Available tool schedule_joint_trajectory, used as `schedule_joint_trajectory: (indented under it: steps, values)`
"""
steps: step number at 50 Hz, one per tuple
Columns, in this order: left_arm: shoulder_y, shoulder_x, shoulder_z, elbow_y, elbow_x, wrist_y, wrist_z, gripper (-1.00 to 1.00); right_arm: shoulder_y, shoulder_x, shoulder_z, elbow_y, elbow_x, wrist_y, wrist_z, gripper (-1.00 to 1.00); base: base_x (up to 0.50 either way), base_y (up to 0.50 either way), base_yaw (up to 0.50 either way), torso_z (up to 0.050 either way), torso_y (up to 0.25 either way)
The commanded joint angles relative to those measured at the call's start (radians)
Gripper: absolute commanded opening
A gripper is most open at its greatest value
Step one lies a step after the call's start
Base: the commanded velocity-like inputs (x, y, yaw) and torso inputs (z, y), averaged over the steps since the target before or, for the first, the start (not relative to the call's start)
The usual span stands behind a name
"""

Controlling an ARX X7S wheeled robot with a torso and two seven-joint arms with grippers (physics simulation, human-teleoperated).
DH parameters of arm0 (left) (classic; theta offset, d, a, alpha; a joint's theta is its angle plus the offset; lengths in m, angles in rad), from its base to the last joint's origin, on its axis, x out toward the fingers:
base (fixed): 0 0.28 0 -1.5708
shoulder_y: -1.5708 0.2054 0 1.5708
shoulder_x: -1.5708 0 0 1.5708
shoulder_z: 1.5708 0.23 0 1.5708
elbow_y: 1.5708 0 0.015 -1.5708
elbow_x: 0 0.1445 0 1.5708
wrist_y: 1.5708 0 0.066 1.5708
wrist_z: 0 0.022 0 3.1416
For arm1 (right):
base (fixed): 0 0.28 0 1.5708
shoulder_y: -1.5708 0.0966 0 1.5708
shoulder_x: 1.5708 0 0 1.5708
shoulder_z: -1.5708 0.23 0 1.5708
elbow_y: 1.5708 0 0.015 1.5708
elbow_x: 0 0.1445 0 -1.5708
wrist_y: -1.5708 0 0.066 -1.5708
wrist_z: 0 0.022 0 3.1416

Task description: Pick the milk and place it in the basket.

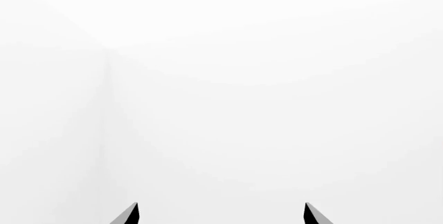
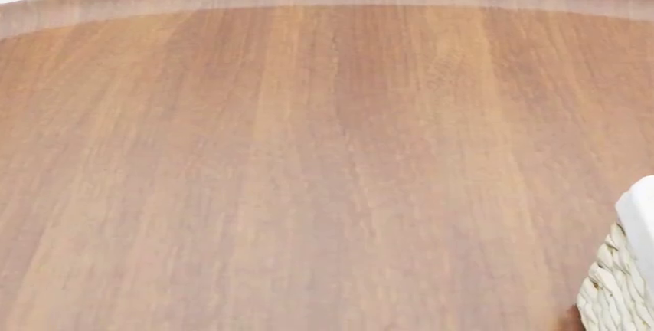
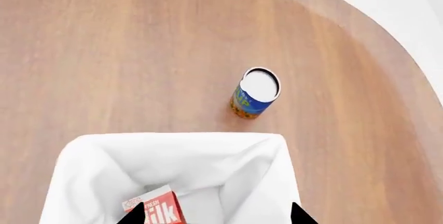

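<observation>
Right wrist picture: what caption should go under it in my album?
Milk carton inside the cloth-lined basket, a can standing on the wooden table just beyond.

Head view: we look forward and down over a wooden table point(image 2: 306, 155), close enough that the top fills nearly the whole frame; the curved far edge runs along the top and one corner of the basket point(image 2: 618, 285) clips the lower right.

Right wrist view: we look steeply down from above the basket point(image 3: 173, 156), near its white-lined rim, with the table beyond. Basket and table are the overlap with the head view.

Left wrist view: we face blank white surfaces, only fingertips point(image 1: 129, 214) at the frame edge; no overlap with either view.
</observation>
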Motion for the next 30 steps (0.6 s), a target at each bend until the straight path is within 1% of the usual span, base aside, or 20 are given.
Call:
schedule_joint_trajectory:
  steps: [1,9,10,13,16,20,22,26,30]
  values:
    - [-0.007,0.016,-0.019,0.000,0.018,-0.003,0.017,1.00,0.219,-0.106,-0.075,0.133,-0.174,-0.036,-0.146,1.00,0.00,0.00,0.00,0.000,0.000]
    - [-0.013,0.013,-0.020,0.000,0.013,-0.004,0.015,1.00,0.389,-0.224,-0.114,0.362,-0.276,-0.141,-0.204,1.00,0.00,0.00,0.00,0.000,0.000]
    - [-0.012,0.015,-0.021,0.000,0.013,-0.002,0.017,1.00,0.420,-0.256,-0.089,0.433,-0.282,-0.180,-0.181,1.00,0.00,0.00,0.00,0.000,0.000]
    - [-0.010,0.014,-0.024,0.000,0.013,-0.004,0.018,1.00,0.465,-0.300,-0.093,0.530,-0.307,-0.247,-0.189,1.00,0.00,0.00,0.00,0.000,0.000]
    - [-0.009,0.015,-0.031,0.000,0.009,-0.005,0.019,1.00,0.524,-0.366,-0.073,0.685,-0.327,-0.338,-0.165,1.00,0.00,0.00,0.00,0.000,0.000]
    - [-0.015,0.014,-0.024,-0.001,0.010,-0.004,0.017,1.00,0.566,-0.418,-0.060,0.810,-0.339,-0.440,-0.164,1.00,0.00,0.00,0.00,0.000,0.000]
    - [-0.016,0.012,-0.021,0.000,0.010,-0.005,0.016,1.00,0.590,-0.439,-0.030,0.864,-0.331,-0.494,-0.130,1.00,0.00,0.00,0.00,0.000,0.000]
    - [-0.014,0.013,-0.025,0.001,0.009,-0.006,0.017,1.00,0.604,-0.440,0.032,0.868,-0.321,-0.533,-0.082,1.00,0.00,0.00,0.00,0.000,0.000]
    - [-0.014,0.013,-0.023,0.002,0.010,-0.008,0.015,1.00,0.617,-0.437,0.118,0.868,-0.310,-0.618,-0.015,1.00,0.00,0.00,0.00,0.000,0.000]
